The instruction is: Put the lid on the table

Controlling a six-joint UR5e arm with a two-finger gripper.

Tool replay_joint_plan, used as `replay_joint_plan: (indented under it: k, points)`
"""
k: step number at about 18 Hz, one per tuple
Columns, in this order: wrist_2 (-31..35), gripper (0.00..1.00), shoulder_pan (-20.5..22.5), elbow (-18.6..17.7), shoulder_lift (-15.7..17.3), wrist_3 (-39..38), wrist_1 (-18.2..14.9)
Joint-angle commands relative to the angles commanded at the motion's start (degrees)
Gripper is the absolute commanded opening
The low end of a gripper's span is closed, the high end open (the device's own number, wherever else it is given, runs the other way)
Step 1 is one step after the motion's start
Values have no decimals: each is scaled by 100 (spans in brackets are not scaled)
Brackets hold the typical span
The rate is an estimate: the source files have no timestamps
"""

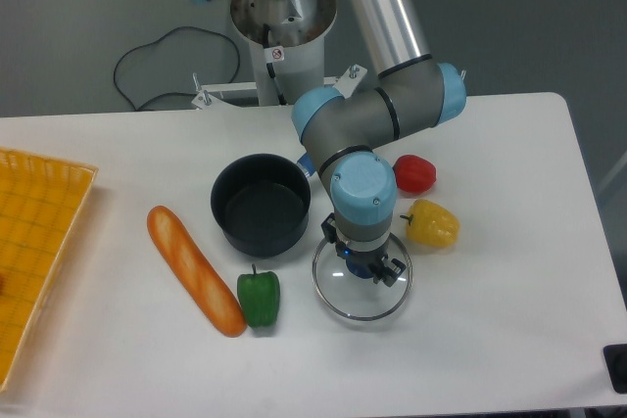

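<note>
desk (pixel 509 242): white, grey wall behind
lid (pixel 361 286): low over bare desk, between green pepper (pixel 259 299) and yellow pepper (pixel 433 223), beside pot (pixel 261 205)
end effector (pixel 365 268): pinching blue knob
step: lower straight, keep level, release only once rim rests flat

End effector (pixel 363 267) over the glass lid (pixel 361 286) on the white table (pixel 490 320), beside the dark pot (pixel 261 205).

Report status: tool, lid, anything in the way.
Tool shut on the lid's knob. Lid low over the table, contact unclear. Pot, green pepper and yellow pepper close by.
</note>
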Motion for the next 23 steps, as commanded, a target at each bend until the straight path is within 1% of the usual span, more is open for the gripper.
replay_joint_plan:
  k: [5, 23]
  points:
    - [9, 56, -44, 9, -79, -9, 0]
    - [18, 57, -88, -9, -141, -18, 9]
